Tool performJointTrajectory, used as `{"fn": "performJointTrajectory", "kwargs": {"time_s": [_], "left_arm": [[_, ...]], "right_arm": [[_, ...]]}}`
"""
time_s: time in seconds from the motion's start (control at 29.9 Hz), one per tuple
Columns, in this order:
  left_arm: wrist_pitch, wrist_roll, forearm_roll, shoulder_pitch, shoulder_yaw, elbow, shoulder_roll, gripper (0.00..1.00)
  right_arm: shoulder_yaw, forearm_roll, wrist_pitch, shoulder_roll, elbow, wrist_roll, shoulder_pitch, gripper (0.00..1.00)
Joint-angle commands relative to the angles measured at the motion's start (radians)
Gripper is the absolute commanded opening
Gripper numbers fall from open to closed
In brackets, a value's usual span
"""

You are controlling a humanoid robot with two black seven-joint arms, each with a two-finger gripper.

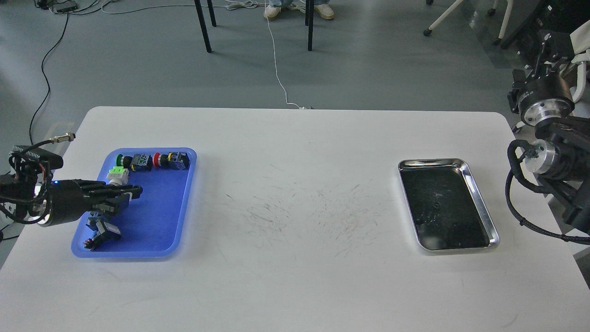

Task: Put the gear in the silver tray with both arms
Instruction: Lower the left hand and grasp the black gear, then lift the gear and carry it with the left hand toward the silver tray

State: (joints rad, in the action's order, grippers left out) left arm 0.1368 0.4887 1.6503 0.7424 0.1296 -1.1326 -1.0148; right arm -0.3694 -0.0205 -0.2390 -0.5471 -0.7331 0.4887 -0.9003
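The silver tray (482, 203) lies on the right of the white table, with nothing showing on its dark floor. The gear is several small push-button parts: green, red and black ones (152, 161) along the far rim of a blue plastic tray (156, 216), and a dark part (100, 235) near its front left corner. My left gripper (126, 197) hovers over the blue tray's left half, fingers pointing right; I cannot tell whether it holds anything. My right arm (546, 154) is folded at the right edge, away from the silver tray. Its dark far end (547, 46) is roughly level.
The table's (295, 276) middle carries only dark scuff marks. Chair legs (203, 25) and a white cable (276, 60) are on the floor beyond the far edge. A green-and-white part (117, 174) sits just behind my left gripper.
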Motion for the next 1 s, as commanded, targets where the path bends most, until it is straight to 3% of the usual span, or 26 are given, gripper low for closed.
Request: {"fn": "performJointTrajectory", "kwargs": {"time_s": [0.0, 0.17, 0.4, 0.97], "left_arm": [[0.041, 0.0, -0.053, 0.051, 0.004, -0.027, -0.001, 0.1], [0.124, 0.0, -0.191, 0.138, 0.007, -0.048, 0.022, 0.1], [0.144, 0.0, -0.274, 0.206, 0.005, -0.052, 0.148, 0.1], [0.136, 0.0, -0.242, 0.233, -0.031, 0.028, 0.671, 0.1]], "right_arm": [[0.007, 0.001, 0.001, 0.001, 0.0, 0.0, 0.0, 0.96], [0.01, 0.002, 0.001, -0.001, -0.003, 0.0, -0.002, 0.96], [0.026, 0.017, 0.004, -0.002, 0.0, 0.0, -0.014, 0.96], [0.027, 0.017, 0.001, -0.002, 0.012, 0.0, -0.091, 0.96]]}}
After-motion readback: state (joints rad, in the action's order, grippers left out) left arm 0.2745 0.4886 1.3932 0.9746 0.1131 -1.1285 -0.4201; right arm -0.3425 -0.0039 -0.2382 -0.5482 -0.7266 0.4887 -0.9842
